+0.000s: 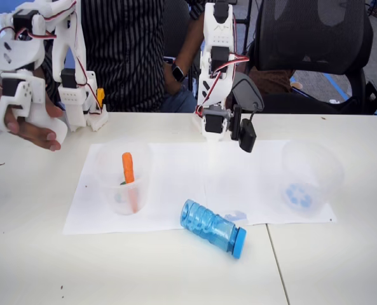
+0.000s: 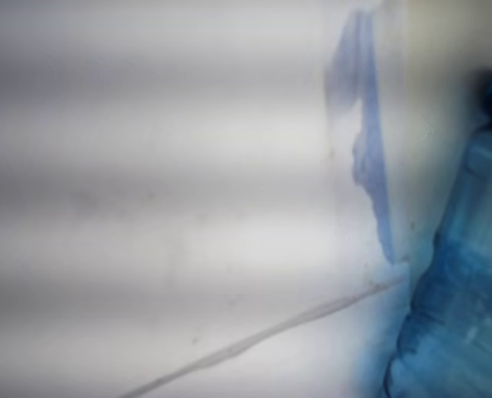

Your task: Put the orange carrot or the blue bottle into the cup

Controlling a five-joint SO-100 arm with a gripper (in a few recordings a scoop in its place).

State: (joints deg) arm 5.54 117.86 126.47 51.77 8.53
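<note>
- Fixed view: the pincer (image 1: 244, 130) hangs above the white paper sheet (image 1: 175, 184), near the back middle of the bench (image 1: 35, 267); whether its jaws stand apart or together I cannot tell, and nothing is seen held in it
- The blue bottle (image 1: 212, 227) lies on its side in front of the pincer and a little to its left, apart from it, straddling the sheet's front edge with its solid blue cap pointing to the lower right
- The orange carrot (image 1: 128, 169) stands upright inside a translucent cup (image 1: 123, 178) on the left part of the sheet, well to the left of the pincer
- The cup (image 1: 310, 176) with the blue symbol on its base stands upright at the sheet's right end, holding nothing
- Bare bench spreads in front of the sheet and to both sides; a seam in the top runs toward the front edge on the right; a person in a striped shirt sits behind the bench
- Wrist view: blurred; the blue bottle (image 2: 457, 282) fills the right edge, beside pale paper whose edge crosses the lower part as a slanting line
</note>
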